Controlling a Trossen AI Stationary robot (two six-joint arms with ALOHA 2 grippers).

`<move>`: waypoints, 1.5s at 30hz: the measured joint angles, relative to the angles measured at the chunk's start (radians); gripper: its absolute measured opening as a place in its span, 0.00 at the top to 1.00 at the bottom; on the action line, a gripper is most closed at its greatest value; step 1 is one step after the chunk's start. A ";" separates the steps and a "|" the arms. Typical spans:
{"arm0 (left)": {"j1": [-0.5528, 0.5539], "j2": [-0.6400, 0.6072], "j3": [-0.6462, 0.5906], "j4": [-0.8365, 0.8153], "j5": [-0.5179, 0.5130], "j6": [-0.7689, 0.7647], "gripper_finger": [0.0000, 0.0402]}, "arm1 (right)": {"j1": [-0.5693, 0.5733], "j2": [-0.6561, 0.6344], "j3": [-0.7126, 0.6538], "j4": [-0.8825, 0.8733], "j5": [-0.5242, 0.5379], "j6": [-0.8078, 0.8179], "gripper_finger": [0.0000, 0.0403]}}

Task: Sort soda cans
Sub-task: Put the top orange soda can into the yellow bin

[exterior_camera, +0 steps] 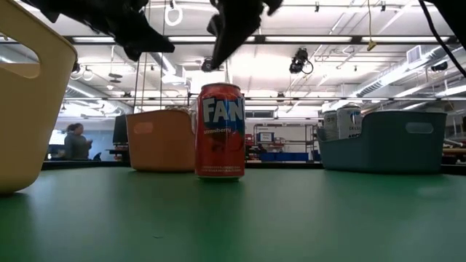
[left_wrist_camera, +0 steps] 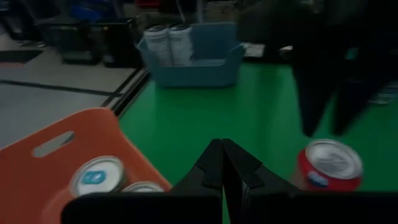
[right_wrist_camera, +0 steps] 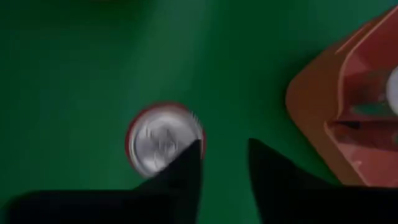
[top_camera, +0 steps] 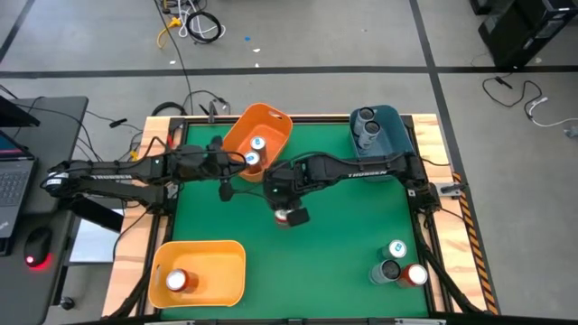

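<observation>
Right gripper (right_wrist_camera: 224,168) hovers above mid-table, fingers apart and clamped on nothing. The red can (exterior_camera: 220,131) stands upright on the green table (top_camera: 343,235), long axis vertical, silvery top up, label facing the low camera, just beside and below the fingertips, apart from them. Left gripper (left_wrist_camera: 224,163), fingers together, sits at the orange bin (top_camera: 262,135). Count: two cans in orange bin, two in blue bin (top_camera: 388,134), one in yellow bin (top_camera: 212,271), three at the table's near right corner.

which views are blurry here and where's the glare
Right wrist view: motion-smeared, red can top soft. Left wrist view: dim, soft, right arm a dark blur. Low view: can sharp, bright ceiling lights silhouette the arms. High view: even light.
</observation>
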 joint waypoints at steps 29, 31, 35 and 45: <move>-0.099 0.013 0.011 0.027 0.007 -0.011 1.00 | -0.056 -0.662 -1.043 0.920 -0.023 0.077 1.00; -0.110 0.030 0.041 -0.021 -0.014 -0.027 1.00 | -0.056 -0.690 -1.110 1.006 -0.023 0.095 1.00; -0.133 0.095 0.128 -0.089 -0.023 -0.029 1.00 | -0.056 -0.720 -1.204 1.137 -0.023 0.130 1.00; -0.148 0.293 0.285 -0.132 -0.011 0.022 0.98 | -0.056 -0.720 -1.276 1.223 0.003 0.184 1.00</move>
